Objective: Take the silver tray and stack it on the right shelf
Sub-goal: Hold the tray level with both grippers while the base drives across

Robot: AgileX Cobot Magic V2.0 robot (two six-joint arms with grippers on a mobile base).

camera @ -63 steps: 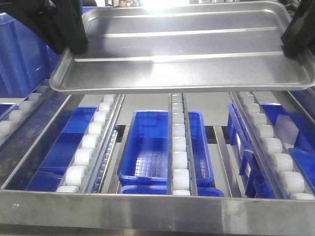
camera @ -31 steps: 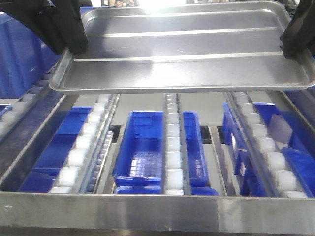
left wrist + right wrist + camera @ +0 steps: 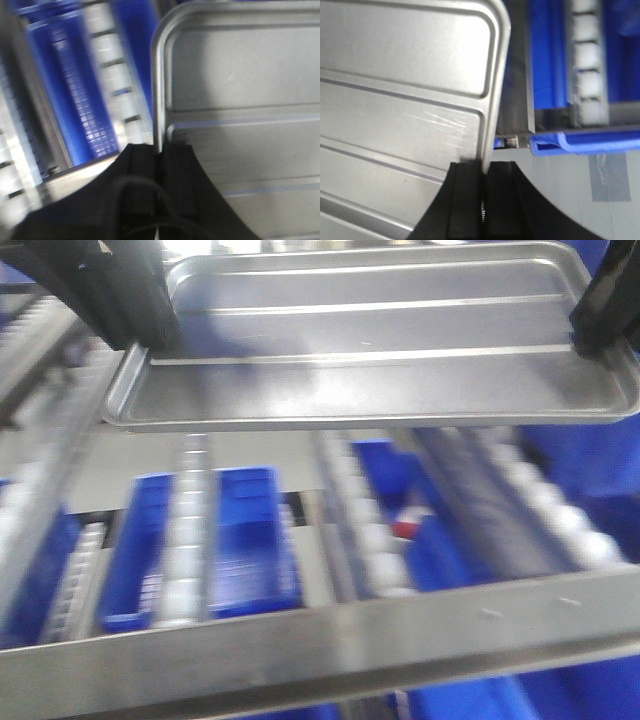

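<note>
The steel front bar (image 3: 330,645) nearest the front camera, level and sharp half a second ago, now runs at a slant and is smeared with motion blur, with two small holes (image 3: 490,613) showing toward its right end. This suggests the robot has begun to turn away from the rack it was facing. Just behind the bar, the rails of white rollers (image 3: 185,570) and the blue bins (image 3: 245,540) beneath them have slid leftward and skewed, and a small red spot among them is too blurred to identify. Above the rack, the silver tray (image 3: 380,350) sits where it did in the frame, flat and clear of the rollers, carried between the two arms. The left gripper (image 3: 160,155) is clamped on the rim of one short edge and the right gripper (image 3: 482,170) pinches the opposite rim, a finger on each side of the lip. The grip appears to have survived the turn so far, so what remains is probably to keep turning, carry the tray to the right shelf and lower it there, a last step best left until the view settles. Farthest off, the right wrist view shows pale floor (image 3: 570,200) with a grey taped patch (image 3: 610,177) below the rack.
</note>
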